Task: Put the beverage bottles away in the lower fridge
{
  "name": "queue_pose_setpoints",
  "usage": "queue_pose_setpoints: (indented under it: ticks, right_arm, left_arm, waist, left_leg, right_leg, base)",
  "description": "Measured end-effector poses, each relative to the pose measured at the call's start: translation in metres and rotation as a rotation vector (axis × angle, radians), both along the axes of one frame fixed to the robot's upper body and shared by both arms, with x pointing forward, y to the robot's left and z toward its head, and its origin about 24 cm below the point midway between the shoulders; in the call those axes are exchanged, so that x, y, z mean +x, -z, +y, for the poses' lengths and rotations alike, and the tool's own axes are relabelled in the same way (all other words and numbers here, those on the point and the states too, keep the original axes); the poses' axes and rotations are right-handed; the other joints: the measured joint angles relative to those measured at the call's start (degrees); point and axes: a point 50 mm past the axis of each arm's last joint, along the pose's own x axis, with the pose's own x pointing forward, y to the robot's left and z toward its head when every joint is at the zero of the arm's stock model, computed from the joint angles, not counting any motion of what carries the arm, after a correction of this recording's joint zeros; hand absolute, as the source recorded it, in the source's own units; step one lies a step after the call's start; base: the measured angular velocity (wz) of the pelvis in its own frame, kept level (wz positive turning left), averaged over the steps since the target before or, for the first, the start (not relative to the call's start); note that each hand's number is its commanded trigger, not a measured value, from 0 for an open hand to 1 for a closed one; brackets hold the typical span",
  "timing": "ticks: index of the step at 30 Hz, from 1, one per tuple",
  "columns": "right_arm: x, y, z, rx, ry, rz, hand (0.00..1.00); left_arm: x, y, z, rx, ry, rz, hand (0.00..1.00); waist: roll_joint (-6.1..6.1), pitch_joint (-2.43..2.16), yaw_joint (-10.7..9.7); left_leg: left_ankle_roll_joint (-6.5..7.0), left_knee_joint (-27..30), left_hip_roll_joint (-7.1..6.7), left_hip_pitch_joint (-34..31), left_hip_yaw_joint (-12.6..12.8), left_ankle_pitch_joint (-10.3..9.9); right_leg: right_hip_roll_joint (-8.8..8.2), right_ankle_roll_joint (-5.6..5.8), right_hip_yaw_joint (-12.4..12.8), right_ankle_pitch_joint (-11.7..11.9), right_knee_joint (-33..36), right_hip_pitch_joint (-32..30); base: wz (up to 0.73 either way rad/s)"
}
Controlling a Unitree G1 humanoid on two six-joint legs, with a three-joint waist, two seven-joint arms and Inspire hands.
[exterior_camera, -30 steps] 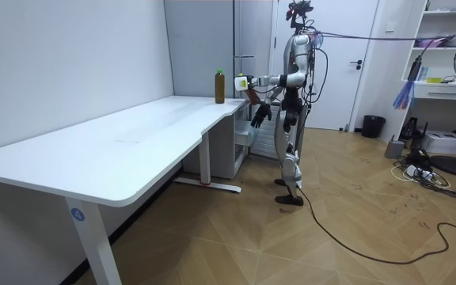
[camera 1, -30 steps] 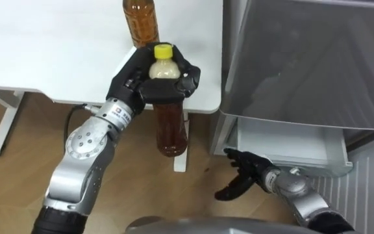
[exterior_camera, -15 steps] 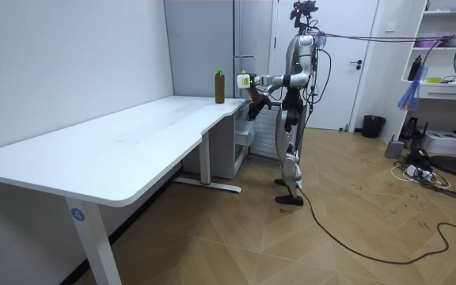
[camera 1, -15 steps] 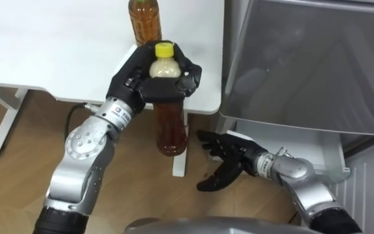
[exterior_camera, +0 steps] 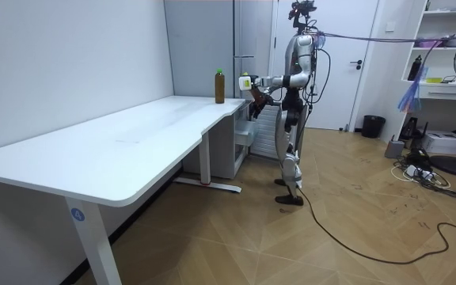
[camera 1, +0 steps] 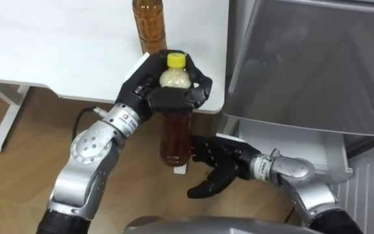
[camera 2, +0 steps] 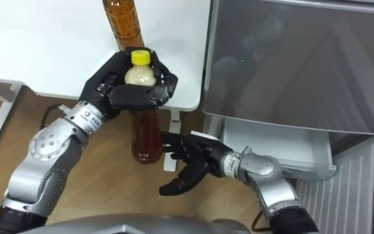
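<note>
My left hand (camera 1: 153, 91) is shut on the neck and shoulder of a yellow-capped bottle of brown drink (camera 1: 175, 133). It holds the bottle upright in the air just off the white table's corner (camera 1: 200, 107). My right hand (camera 1: 216, 164) is open below it, with straight fingers (camera 1: 199, 148) at the bottle's lower side; whether they touch I cannot tell. A second brown bottle (camera 1: 149, 26) stands on the table behind. In the room view I stand at the table's far end by the grey fridge (exterior_camera: 252, 47), with the held bottle (exterior_camera: 248, 85) in front of me.
The grey fridge front (camera 1: 304, 65) fills the right side, and under it a pale lower compartment (camera 1: 291, 146) stands pulled out. The table's white leg (camera 1: 5, 120) rises from the wooden floor (camera 1: 18, 175) at the left.
My right hand has come up and leftward from beside the lower compartment to the bottle's lower part. The left hand and bottle have barely shifted in the picture.
</note>
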Motion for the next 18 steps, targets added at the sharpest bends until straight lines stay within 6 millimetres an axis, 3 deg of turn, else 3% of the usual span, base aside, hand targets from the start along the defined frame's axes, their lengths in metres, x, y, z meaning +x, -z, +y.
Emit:
queue_pose_setpoints:
  ticks: [5,18]
  right_arm:
    - [0.000,-0.003,0.007,0.039,-0.009,-0.006,0.00]
    - [0.002,-0.010,0.014,0.139,0.003,0.006,0.00]
  left_arm:
    - [-0.006,0.007,-0.014,-0.007,0.076,0.033,1.00]
    - [-0.015,0.027,-0.026,0.011,0.171,0.116,1.00]
  waist:
    - [-0.14,0.09,0.00]
    - [-0.26,0.07,-0.65]
  left_leg:
    - [0.15,0.04,-0.21,-0.28,-0.06,0.08]
    - [0.18,0.21,-0.26,-1.89,-0.20,0.10]
  right_leg:
    - [-0.15,0.01,0.00,0.00,0.01,-0.16]
    - [-0.16,0.00,-0.08,0.00,0.15,-1.55]
  base:
    - [0.00]
    - [0.00]
